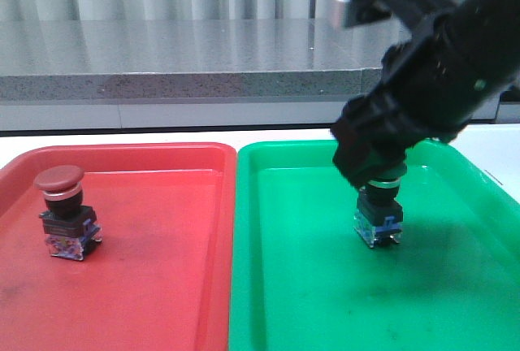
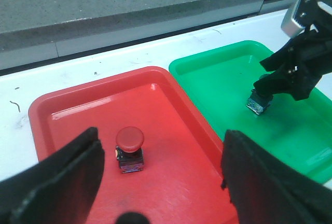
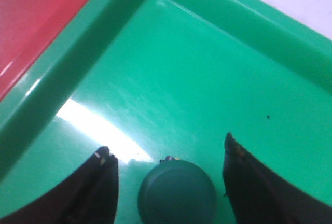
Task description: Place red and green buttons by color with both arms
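- Looking at the front view: the red button [image 1: 63,213] stands upright in the left part of the red tray [image 1: 162,286], at the picture's left. The green button [image 1: 379,214] stands on the floor of the green tray [image 1: 325,302], right of centre, with the right gripper [image 1: 378,174] over its cap. From here I cannot tell whether the fingers press the cap.
- Turning to the left wrist view: the left gripper [image 2: 155,182] has its fingers spread wide and holds nothing, hovering above the red tray with the red button between them, lower centre. The right gripper sits over the green button at the right edge.
- Turning to the right wrist view: the green cap [image 3: 176,193] lies bottom centre between the two fingers [image 3: 98,187], with green floor showing on both sides, so the jaws look parted and clear of it.
- Judging the step: the release seems done. Lift the right arm straight up so neither finger clips the cap and tips the switch.
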Controlling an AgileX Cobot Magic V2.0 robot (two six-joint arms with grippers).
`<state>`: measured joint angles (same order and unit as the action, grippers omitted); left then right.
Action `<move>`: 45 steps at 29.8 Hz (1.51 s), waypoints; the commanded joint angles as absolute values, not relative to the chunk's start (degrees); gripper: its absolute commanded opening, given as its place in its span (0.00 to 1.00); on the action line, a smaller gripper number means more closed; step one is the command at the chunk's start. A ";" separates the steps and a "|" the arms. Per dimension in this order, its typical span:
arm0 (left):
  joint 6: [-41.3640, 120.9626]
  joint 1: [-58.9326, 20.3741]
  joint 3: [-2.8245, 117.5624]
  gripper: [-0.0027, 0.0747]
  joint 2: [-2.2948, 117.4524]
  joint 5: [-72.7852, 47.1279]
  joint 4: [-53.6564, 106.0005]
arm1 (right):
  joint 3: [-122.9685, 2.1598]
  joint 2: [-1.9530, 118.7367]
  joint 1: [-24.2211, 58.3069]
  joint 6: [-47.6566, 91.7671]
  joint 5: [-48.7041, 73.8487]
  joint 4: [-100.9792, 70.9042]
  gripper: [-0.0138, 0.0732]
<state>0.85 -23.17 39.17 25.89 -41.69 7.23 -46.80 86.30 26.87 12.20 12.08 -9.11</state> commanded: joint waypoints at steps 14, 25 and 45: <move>0.48 -23.64 40.72 0.65 26.16 -37.70 8.11 | -52.12 66.50 26.97 11.51 29.80 -8.69 0.69; 0.48 -23.64 40.72 0.65 26.16 -37.70 8.11 | -52.12 53.04 26.97 9.65 40.45 -8.99 0.69; 0.48 -23.64 40.72 0.65 26.16 -37.70 8.11 | -42.34 28.93 26.97 7.58 46.39 -9.04 0.67</move>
